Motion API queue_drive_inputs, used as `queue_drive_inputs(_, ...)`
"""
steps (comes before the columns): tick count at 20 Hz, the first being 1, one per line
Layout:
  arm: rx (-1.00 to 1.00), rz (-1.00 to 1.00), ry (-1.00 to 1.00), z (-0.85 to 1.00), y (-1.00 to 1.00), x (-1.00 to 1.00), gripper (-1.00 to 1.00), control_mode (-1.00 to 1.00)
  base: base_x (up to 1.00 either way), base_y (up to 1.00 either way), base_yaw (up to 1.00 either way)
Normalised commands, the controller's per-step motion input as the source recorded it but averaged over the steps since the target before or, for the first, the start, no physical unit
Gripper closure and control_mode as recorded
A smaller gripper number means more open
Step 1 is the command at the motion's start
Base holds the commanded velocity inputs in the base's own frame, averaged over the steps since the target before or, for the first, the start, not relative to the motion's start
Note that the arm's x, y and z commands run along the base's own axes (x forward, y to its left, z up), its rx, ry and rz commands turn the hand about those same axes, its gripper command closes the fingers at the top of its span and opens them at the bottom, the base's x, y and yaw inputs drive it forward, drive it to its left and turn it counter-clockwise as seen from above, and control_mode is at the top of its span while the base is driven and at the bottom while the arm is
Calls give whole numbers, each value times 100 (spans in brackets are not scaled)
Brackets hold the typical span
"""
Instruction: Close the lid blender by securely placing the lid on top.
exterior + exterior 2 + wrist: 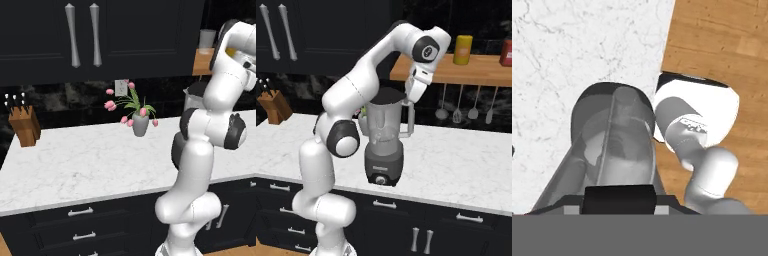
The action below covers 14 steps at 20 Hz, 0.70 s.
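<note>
Lid (390,95) sits on the blender (385,145) mouth beneath the gripper (415,92); finger spread unclear

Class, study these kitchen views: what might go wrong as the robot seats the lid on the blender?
1. The lid sits at the jar mouth under the hand; if off-centre, it may seat tilted.
2. The blender stands near the counter's front edge; a sideways push might tip it off.
3. The jar handle lies close below the hand and may be knocked.
</note>
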Motion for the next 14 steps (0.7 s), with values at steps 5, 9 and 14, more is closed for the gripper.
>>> queue_drive_inputs(5,0,6,10,-51,-1,-2,100,-100,0,0,0)
queue_drive_inputs(9,0,4,0,-21,0,-2,100,-100,0,0,0)
queue_drive_inputs(14,0,1,-3,-4,0,-1,-100,-100,0,0,0)
